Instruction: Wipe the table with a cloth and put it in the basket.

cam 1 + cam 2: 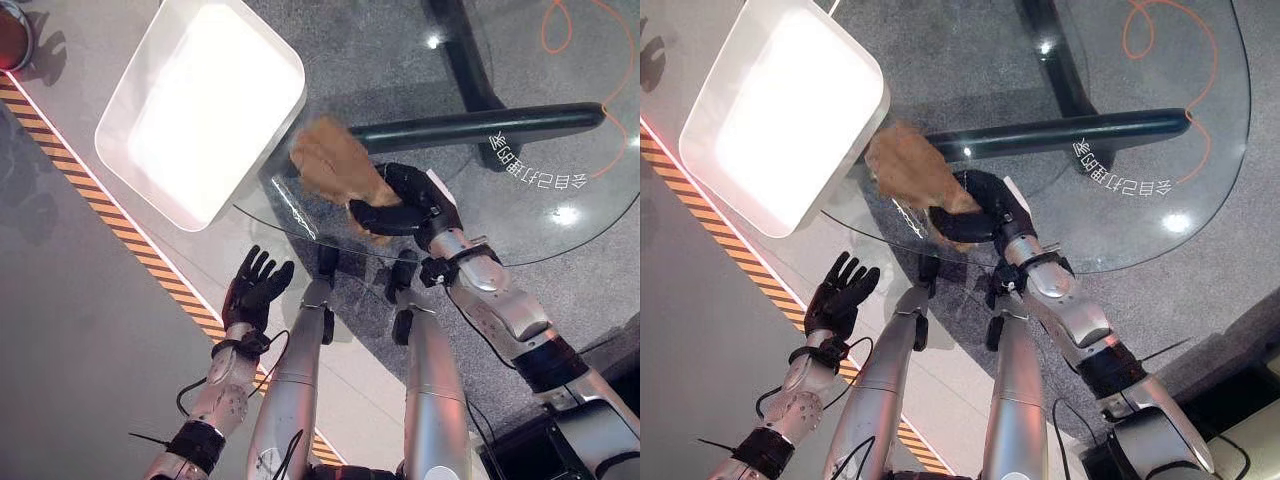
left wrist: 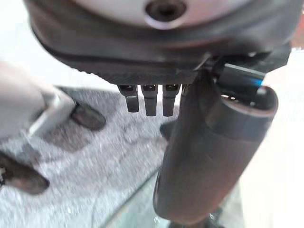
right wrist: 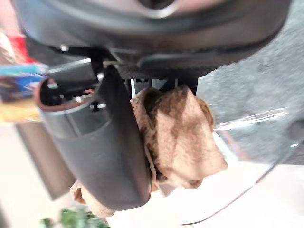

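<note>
Right hand fingers curled round crumpled brown cloth at round glass worktop near edge, beside white plastic basket. Left hand fingers spread, empty. You pass cloth to left hand next.

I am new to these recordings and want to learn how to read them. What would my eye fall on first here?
First, the brown cloth, bunched in the right hand at the near edge of the round glass table. Next, the big white basket just to the left of the cloth, at the table's edge. The left hand hangs open over the floor, fingers spread, holding nothing.
</note>
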